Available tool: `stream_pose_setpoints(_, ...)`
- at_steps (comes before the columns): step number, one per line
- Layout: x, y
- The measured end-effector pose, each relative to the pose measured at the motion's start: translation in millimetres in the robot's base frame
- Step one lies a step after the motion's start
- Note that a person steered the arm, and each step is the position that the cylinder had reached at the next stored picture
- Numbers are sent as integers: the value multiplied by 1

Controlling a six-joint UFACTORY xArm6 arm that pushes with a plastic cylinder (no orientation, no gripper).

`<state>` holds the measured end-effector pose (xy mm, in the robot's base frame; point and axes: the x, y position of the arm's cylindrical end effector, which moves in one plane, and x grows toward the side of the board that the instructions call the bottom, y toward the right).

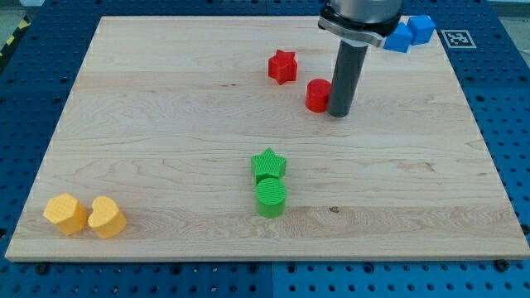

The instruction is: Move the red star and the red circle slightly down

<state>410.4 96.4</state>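
Note:
The red star (282, 66) lies on the wooden board (166, 124) in the upper middle of the view. The red circle (318, 95) lies just below and to the right of it. My tip (339, 114) stands right against the red circle's right side, at about the same height in the view. The rod rises from there to the view's top.
A green star (268, 165) and a green circle (271, 198) touch each other at the lower middle. Two yellow blocks, a hexagon (65, 213) and a heart (107, 218), sit at the lower left. Two blue blocks (411, 33) lie at the top right corner.

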Motion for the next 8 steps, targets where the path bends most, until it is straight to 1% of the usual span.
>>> stream_pose_setpoints(2, -33, -27)
stream_pose_setpoints(3, -34, -28)
stream_pose_setpoints(5, -13, -28)
stream_pose_setpoints(7, -18, -5)
stream_pose_setpoints(8, -37, 9)
